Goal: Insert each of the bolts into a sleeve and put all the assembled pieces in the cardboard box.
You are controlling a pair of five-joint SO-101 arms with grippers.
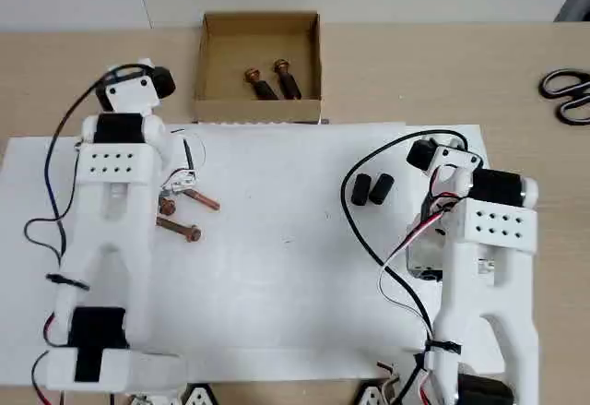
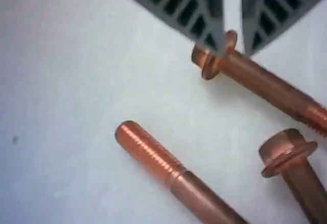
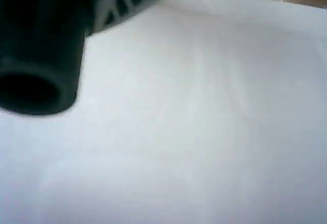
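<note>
Three copper bolts lie on the white paper at the left. My left gripper [image 1: 182, 182] [image 2: 232, 43] is open just over the flanged head of one bolt [image 1: 201, 200] [image 2: 265, 83]. A second bolt [image 1: 178, 230] [image 2: 168, 168] and a third [image 1: 166, 207] [image 2: 296, 168] lie loose beside it. My right gripper [image 3: 76, 30] is shut on a black sleeve [image 3: 38, 66] held above the paper, hollow end toward the camera. Two more black sleeves [image 1: 371, 188] lie side by side left of the right arm [image 1: 484, 216]. The cardboard box [image 1: 210, 64] at the back holds two assembled pieces [image 1: 272, 80].
The white paper sheet [image 1: 277, 276] covers most of the table between the arms. Black cables [image 1: 355, 211] loop over it beside the right arm. Scissors [image 1: 567, 94] lie on the bare wood at the far right.
</note>
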